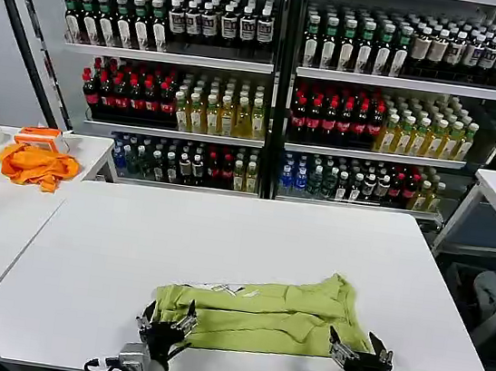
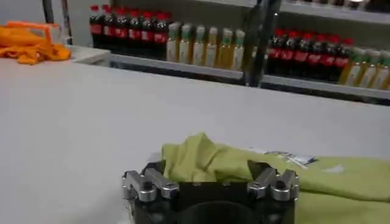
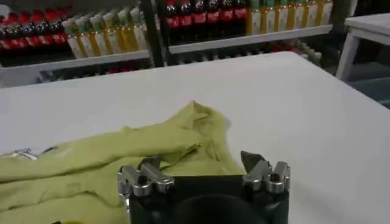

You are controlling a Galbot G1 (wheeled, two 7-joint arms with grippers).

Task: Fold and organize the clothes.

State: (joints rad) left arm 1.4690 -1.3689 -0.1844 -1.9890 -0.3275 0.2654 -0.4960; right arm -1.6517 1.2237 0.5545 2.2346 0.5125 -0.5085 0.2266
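T-shirt (image 1: 268, 314) lies at 6 o'clock on the table (image 1: 223, 237), near its front edge, long axis running 9 to 3. Left gripper (image 1: 165, 326) and right gripper (image 1: 360, 353) sit at its near corners, jaws open, holding nothing. Risk: uneven pinches would skew the fold.

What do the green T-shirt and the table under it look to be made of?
T-shirt: soft matte knit, likely cotton; it creases and bunches into limp folds. Table: smooth white hard top, probably laminate or painted board; flat, faintly glossy, no grain visible.
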